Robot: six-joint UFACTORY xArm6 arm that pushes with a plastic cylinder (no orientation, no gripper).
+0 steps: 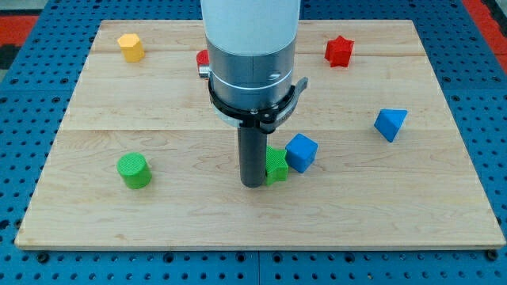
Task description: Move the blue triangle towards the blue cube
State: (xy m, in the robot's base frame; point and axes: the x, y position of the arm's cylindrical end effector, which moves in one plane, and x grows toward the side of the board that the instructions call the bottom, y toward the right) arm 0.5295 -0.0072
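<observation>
The blue triangle point(390, 123) lies on the wooden board at the view's right, apart from the other blocks. The blue cube point(301, 152) sits near the board's middle, touching a green block point(276, 165) on its left. My tip point(253, 182) rests on the board just left of the green block, touching or nearly touching it. The tip is far to the left of the blue triangle. The arm's white and grey body hides the board's top middle.
A green cylinder point(133, 170) stands at the lower left. A yellow block point(131, 47) is at the top left. A red star-like block point(338, 51) is at the top right. Another red block point(203, 58) peeks out behind the arm.
</observation>
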